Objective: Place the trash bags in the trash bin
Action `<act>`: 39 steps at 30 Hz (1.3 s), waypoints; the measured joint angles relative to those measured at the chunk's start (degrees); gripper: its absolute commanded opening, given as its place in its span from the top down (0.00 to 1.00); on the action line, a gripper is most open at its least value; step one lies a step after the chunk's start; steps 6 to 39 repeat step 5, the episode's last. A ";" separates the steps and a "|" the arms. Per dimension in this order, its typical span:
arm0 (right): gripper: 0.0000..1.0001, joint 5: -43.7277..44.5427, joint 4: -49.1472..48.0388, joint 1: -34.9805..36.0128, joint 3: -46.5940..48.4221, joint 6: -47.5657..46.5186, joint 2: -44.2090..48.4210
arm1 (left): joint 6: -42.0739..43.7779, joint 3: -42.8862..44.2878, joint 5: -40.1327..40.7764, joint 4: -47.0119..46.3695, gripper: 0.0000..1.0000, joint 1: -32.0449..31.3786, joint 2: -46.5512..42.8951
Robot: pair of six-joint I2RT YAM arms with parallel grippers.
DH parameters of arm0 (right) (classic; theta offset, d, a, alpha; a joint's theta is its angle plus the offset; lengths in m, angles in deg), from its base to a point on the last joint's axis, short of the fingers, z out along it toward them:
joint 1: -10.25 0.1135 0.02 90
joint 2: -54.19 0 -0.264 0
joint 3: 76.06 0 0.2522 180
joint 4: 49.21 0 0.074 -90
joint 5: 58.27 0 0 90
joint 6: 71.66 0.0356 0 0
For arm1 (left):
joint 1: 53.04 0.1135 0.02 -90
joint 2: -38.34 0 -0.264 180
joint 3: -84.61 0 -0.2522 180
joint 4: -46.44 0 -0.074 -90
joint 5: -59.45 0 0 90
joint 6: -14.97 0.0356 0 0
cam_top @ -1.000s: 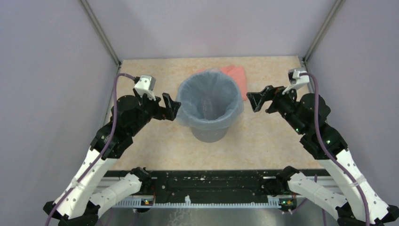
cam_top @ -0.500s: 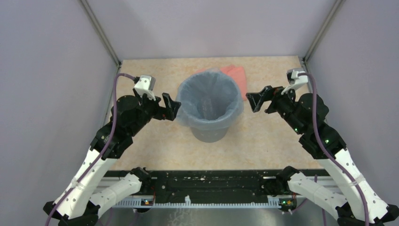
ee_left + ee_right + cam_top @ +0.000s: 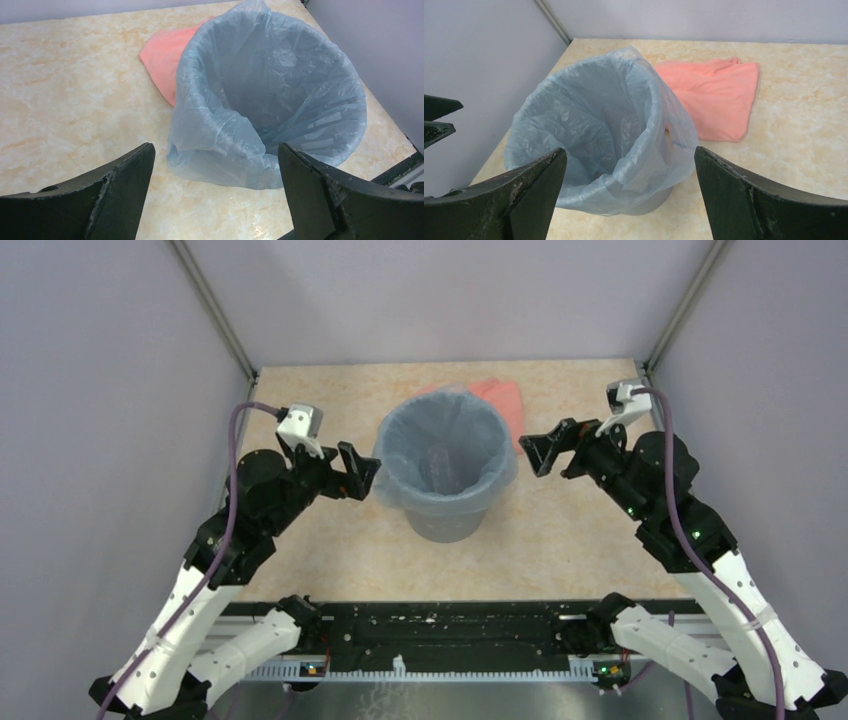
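Note:
The grey trash bin (image 3: 446, 526) stands upright mid-table, lined with the pale-blue translucent trash bag (image 3: 445, 452). The bag's edge is folded out over the rim and hangs down the outside wall (image 3: 225, 160). My left gripper (image 3: 360, 472) hovers just left of the bin, open, with nothing between its fingers (image 3: 125, 175). My right gripper (image 3: 541, 453) hovers just right of the bin, likewise open and holding nothing. In the right wrist view the bag (image 3: 609, 125) drapes low over the bin wall (image 3: 651, 204). Neither gripper touches the bag.
A salmon-pink folded cloth (image 3: 502, 400) lies flat behind the bin toward the back right, partly hidden by it (image 3: 714, 97). Purple walls enclose the marbled table (image 3: 560, 540) on three sides. A black rail (image 3: 440, 635) runs along the near edge.
The left arm has drawn back slightly to the left, away from the bin. The right gripper has barely moved. Both stay open.

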 measured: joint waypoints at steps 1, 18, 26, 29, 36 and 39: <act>0.01 -0.13 0.11 0.00 0.00 0.02 -0.02 | -0.02 -0.15 -0.04 0.02 0.02 0.00 -0.26; 0.01 -1.09 1.07 0.00 1.05 -0.02 -0.48 | -0.26 -0.57 0.00 0.33 0.01 0.00 -1.01; 0.01 -1.09 1.07 0.00 1.05 -0.02 -0.48 | -0.26 -0.57 0.00 0.33 0.01 0.00 -1.01; 0.01 -1.09 1.07 0.00 1.05 -0.02 -0.48 | -0.26 -0.57 0.00 0.33 0.01 0.00 -1.01; 0.01 -1.09 1.07 0.00 1.05 -0.02 -0.48 | -0.26 -0.57 0.00 0.33 0.01 0.00 -1.01; 0.01 -1.09 1.07 0.00 1.05 -0.02 -0.48 | -0.26 -0.57 0.00 0.33 0.01 0.00 -1.01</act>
